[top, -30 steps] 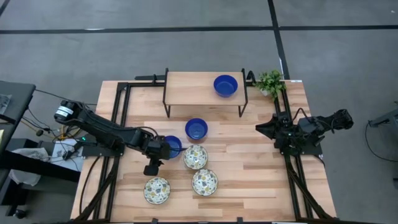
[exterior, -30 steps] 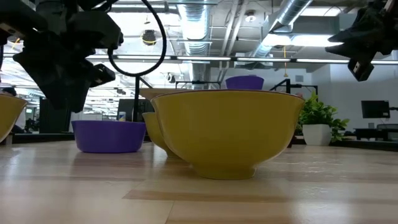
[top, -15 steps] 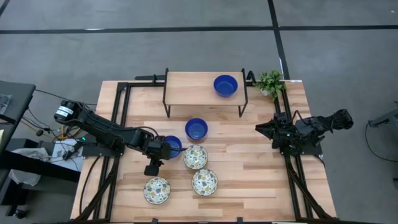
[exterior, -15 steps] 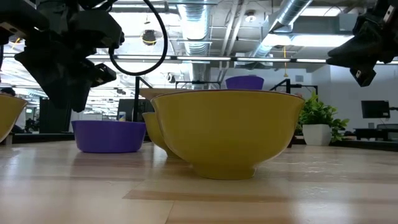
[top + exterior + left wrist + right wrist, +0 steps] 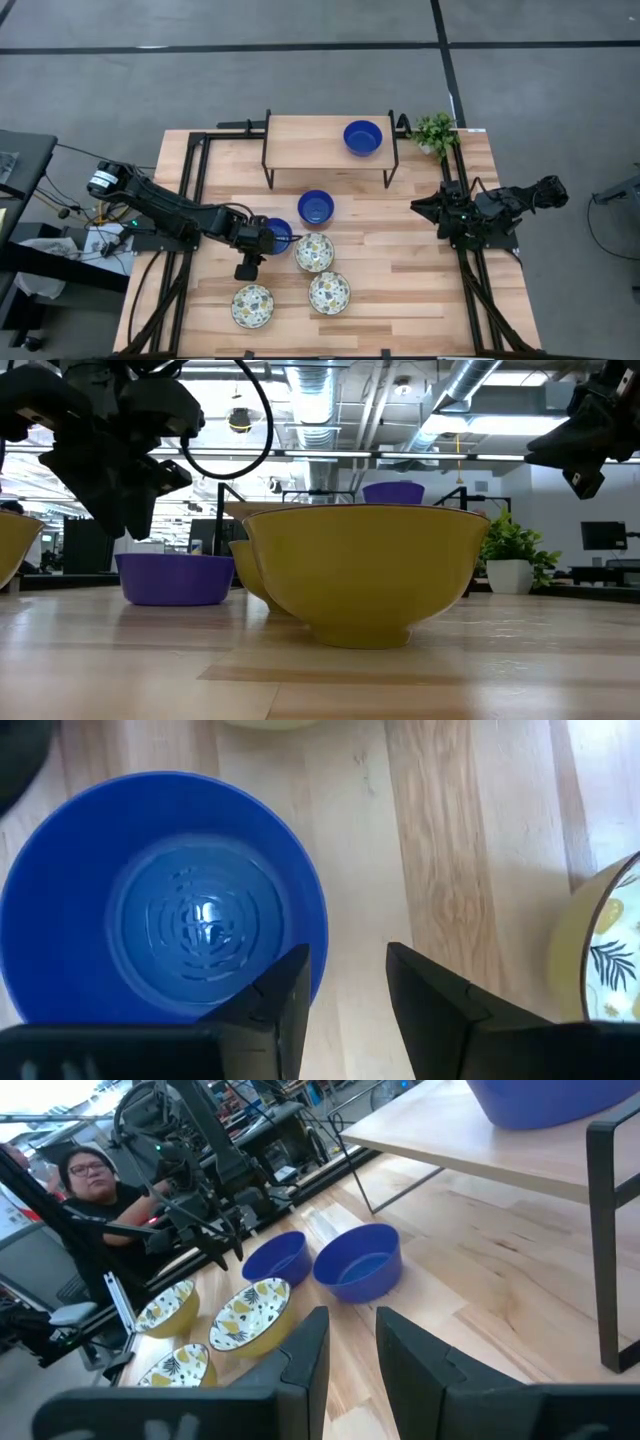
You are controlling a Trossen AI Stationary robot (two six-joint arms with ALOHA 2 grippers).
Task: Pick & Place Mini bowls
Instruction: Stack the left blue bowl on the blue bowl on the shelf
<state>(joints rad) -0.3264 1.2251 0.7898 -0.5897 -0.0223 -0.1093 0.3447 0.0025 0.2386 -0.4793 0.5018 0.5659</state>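
Three blue mini bowls show in the high view: one (image 5: 277, 234) by my left gripper (image 5: 266, 239), one (image 5: 315, 207) mid-table, one (image 5: 363, 137) on the raised shelf (image 5: 300, 140). Three patterned mini bowls (image 5: 314, 252), (image 5: 329, 293), (image 5: 252, 306) stand on their bases nearer the front edge. In the left wrist view my open left gripper (image 5: 345, 955) hovers over the blue bowl's (image 5: 165, 935) rim, one finger (image 5: 290, 985) above the rim, the other (image 5: 430, 995) over bare table. My right gripper (image 5: 418, 206) waits open at the table's right side.
A small green plant (image 5: 434, 131) sits at the far right corner beside the shelf. Black rails (image 5: 195, 190) run along both table sides. A person (image 5: 90, 1175) is seated beyond the table's left side. Bare wood (image 5: 400, 270) lies between the bowls and my right arm.
My left gripper has shifted slightly toward the blue bowl beside it, staying open. My right gripper has dipped a little. The bowls have stayed where they were.
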